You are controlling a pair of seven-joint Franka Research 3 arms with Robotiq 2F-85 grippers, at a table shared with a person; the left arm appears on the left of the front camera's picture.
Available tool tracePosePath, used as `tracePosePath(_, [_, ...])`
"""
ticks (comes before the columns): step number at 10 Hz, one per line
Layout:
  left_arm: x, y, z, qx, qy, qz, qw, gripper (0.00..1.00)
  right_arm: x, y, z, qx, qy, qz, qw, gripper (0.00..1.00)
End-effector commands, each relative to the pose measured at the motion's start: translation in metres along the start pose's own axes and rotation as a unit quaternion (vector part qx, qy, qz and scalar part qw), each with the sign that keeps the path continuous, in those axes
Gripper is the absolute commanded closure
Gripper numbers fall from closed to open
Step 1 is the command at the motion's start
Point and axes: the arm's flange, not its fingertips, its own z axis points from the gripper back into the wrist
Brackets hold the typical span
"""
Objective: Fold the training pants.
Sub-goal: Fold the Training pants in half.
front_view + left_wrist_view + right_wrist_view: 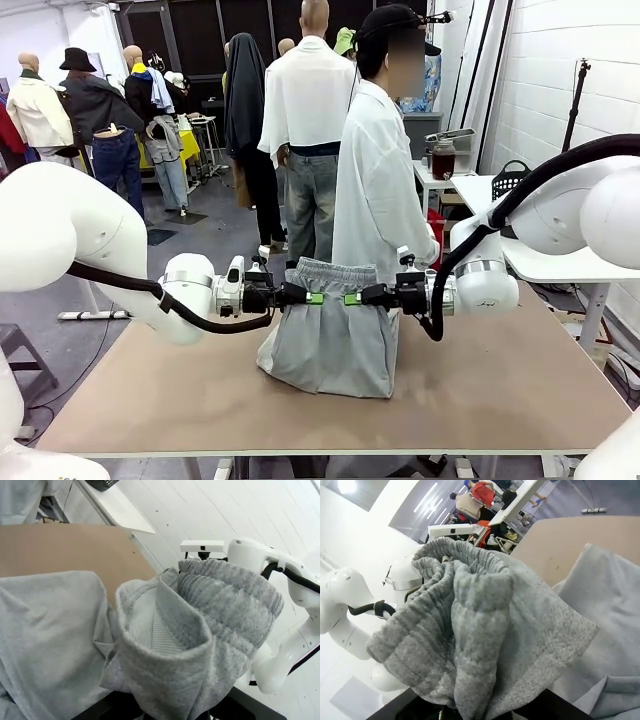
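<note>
Pinching the training pants at the waistband, left fingers and right fingers held it above the counter.

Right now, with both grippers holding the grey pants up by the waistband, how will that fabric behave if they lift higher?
Probably floppy: the pants sag between the left gripper and right gripper, with the bottom bunched on the table. Likely light, as two small pinches hold it up. The thick ribbed waistband looks easy to grip, so slipping seems unlikely.
</note>
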Motion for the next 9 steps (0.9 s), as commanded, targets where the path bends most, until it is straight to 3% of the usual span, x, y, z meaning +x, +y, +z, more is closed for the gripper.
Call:
tracePosePath(1, [0.015,0.015,-0.002,0.020,0.008,0.036,0.999,1.00,0.005,-0.014,0.001,-0.008,-0.016,-0.041,0.999,1.00])
tracePosePath(9, [0.011,0.071,-0.011,0.017,-0.006,0.090,0.996,1.00,0.013,-0.071,0.002,-0.039,-0.033,-0.122,0.991,1.00])
